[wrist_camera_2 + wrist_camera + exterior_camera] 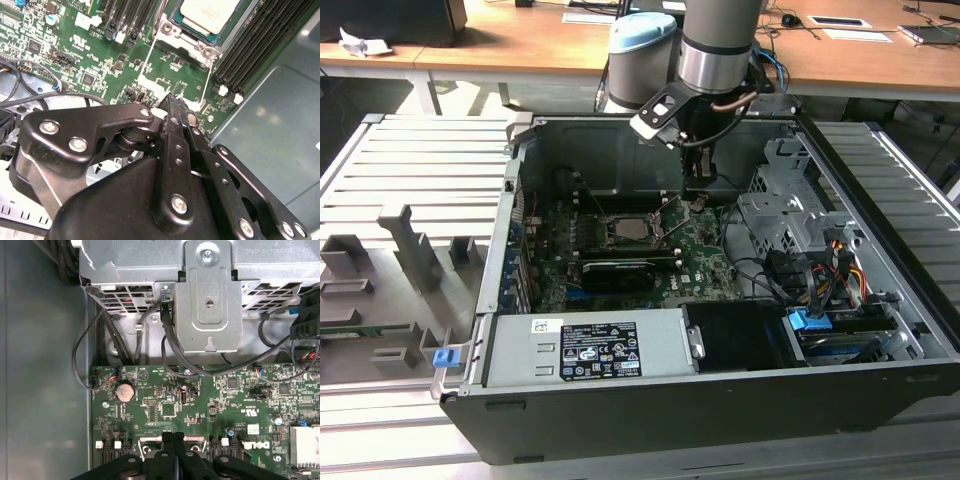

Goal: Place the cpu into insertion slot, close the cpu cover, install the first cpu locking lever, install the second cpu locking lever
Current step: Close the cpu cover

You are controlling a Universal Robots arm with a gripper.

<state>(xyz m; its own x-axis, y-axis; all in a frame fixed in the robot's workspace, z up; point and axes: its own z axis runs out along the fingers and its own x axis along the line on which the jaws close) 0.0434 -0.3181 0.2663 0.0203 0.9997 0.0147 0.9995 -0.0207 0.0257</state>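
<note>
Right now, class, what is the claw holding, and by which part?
Nothing seen: the black claw is shut with empty tips over the green motherboard.

Long light-brown wooden desks (520,45) with scattered white paper sheets (850,35) stand behind a grey ribbed metal workbench (410,160).

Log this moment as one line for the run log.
end effector: shut, above motherboard near cpu | cpu: seated | cpu cover: appears up
</note>
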